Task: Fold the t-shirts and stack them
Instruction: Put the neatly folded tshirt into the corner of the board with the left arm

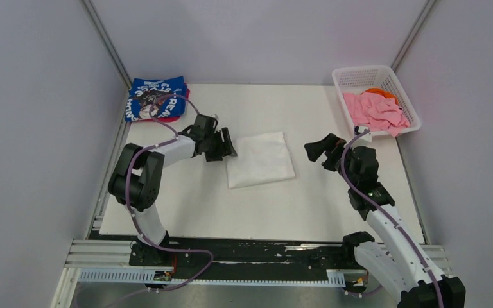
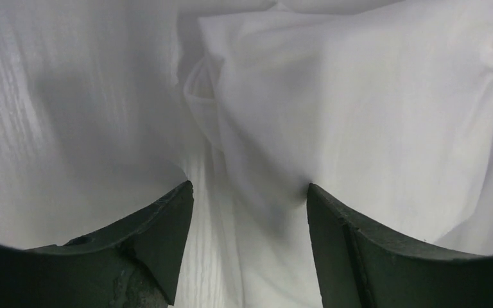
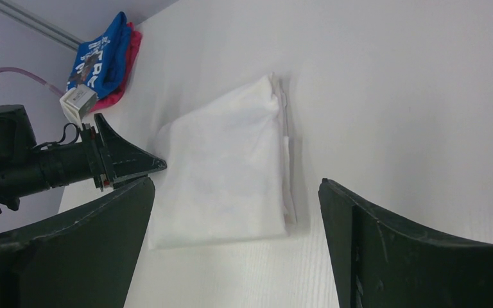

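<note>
A white t-shirt (image 1: 260,159), folded into a rectangle, lies mid-table and also shows as the white t-shirt (image 3: 221,173) in the right wrist view. My left gripper (image 1: 228,146) is low at its left edge. In the left wrist view the left gripper (image 2: 249,187) has its jaws apart, with a fold of the white cloth (image 2: 359,96) between the tips. My right gripper (image 1: 321,149) hangs open to the right of the shirt, holding nothing. A folded royal-blue t-shirt (image 1: 157,97) lies at the back left, on top of a red one (image 3: 125,70).
A white lattice basket (image 1: 359,76) stands at the back right, holding a crumpled pink t-shirt (image 1: 375,110) and an orange one (image 1: 380,92). Grey walls close in both sides. The left arm's cable loops near the blue stack.
</note>
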